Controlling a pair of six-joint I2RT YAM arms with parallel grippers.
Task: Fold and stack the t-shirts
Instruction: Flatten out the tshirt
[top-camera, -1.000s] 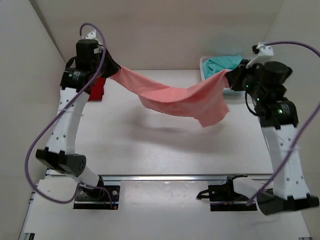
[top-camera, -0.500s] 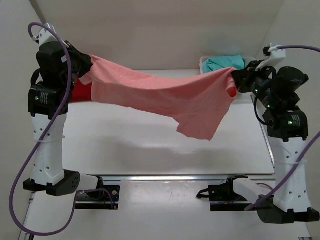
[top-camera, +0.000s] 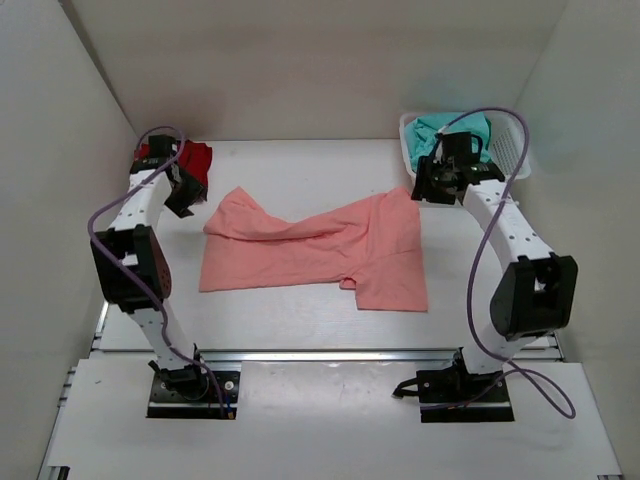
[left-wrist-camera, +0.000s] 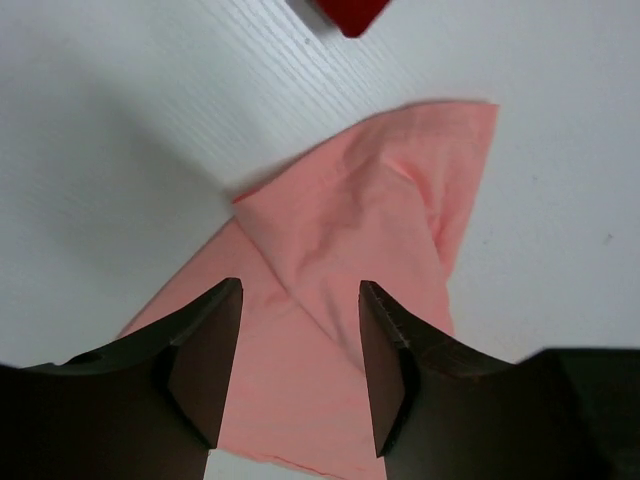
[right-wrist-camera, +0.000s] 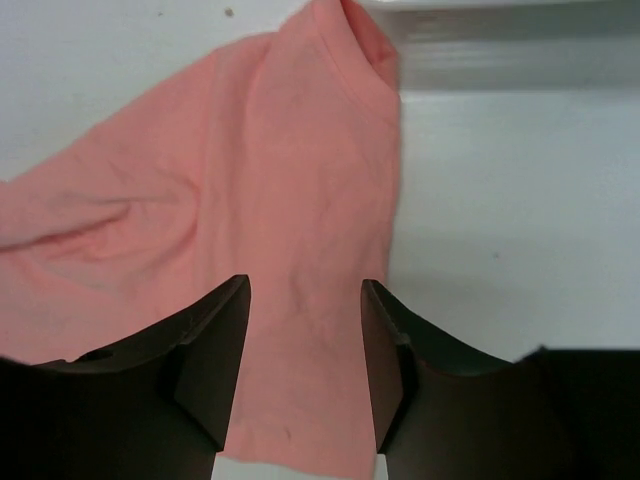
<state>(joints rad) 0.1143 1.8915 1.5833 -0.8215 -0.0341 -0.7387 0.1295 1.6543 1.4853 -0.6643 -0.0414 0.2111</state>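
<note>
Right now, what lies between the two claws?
The salmon-pink t-shirt, spread on the table between left gripper and right gripper; the top view shows it.

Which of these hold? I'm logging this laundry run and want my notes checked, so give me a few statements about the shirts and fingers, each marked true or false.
1. The left gripper and right gripper both have their fingers open. True.
2. The salmon-pink t-shirt lies on the table, gripped by neither arm. True.
3. The teal-green shirt lies spread on the table. False: the teal-green t-shirt sits bunched in the white basket.
4. The deep red shirt lies on top of the pink one. False: the deep red t-shirt lies apart, at the back left.
</note>
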